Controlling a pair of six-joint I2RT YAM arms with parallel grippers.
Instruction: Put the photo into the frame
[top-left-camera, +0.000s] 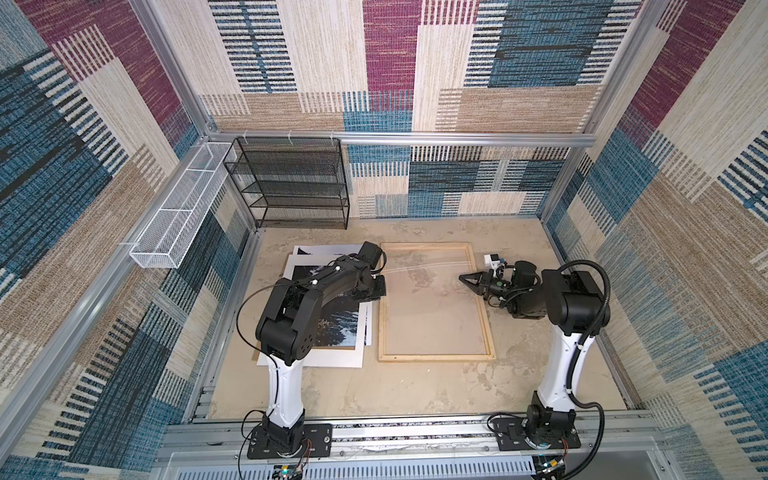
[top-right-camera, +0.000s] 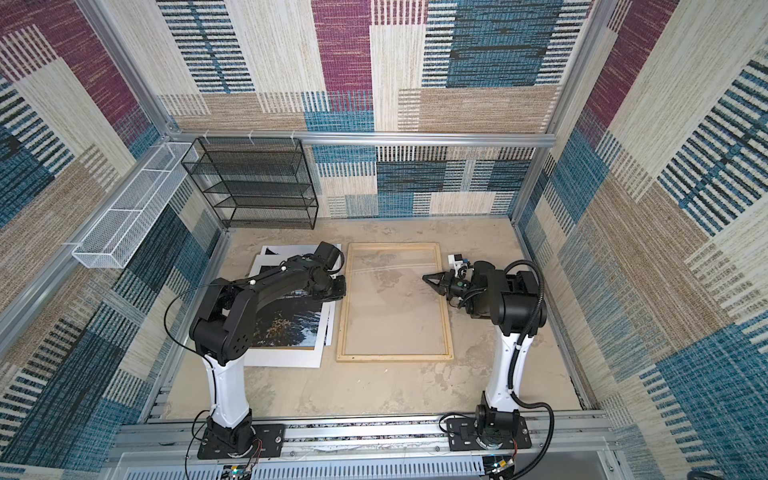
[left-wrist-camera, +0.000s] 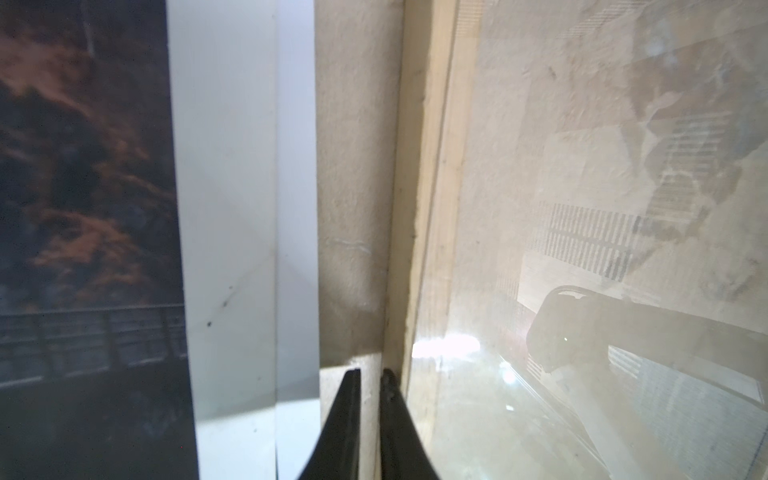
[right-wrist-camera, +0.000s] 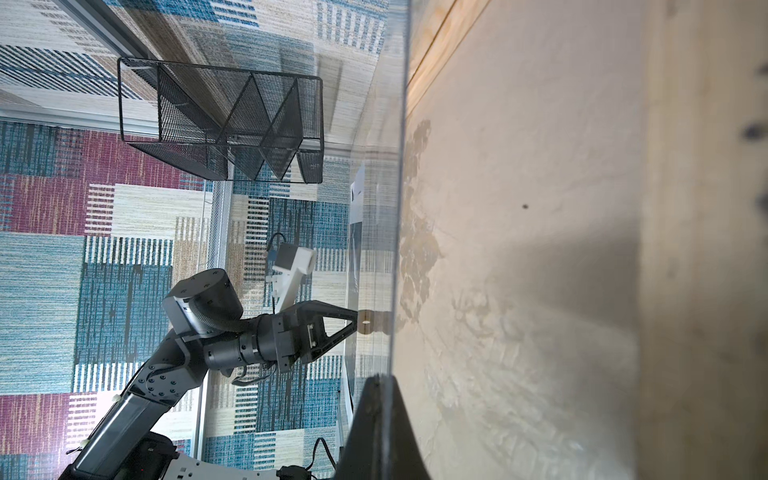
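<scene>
Pane edge (right-wrist-camera: 392, 166) sits in right jaws above frame (top-left-camera: 436, 357).

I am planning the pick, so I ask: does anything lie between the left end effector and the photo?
Yes. The white mat lies on top of the photo and covers its edges. Only the photo's middle shows through the mat's opening.

I see the frame (top-left-camera: 436, 357) in pale natural wood, its pane (right-wrist-camera: 386, 249) clear. Beside the frame the photo (top-left-camera: 338, 328) is dark, with blue-white water and rusty orange patches; the mat (top-left-camera: 332, 360) is white. Behind the photo is a black mesh rack (top-left-camera: 291, 183), and along the left wall hangs a white mesh basket (top-left-camera: 174, 224). The table (top-left-camera: 415, 395) is mottled beige. The walls (top-left-camera: 390, 45) are a woven patchwork of blue, magenta, cream and tan, partly striped.
</scene>
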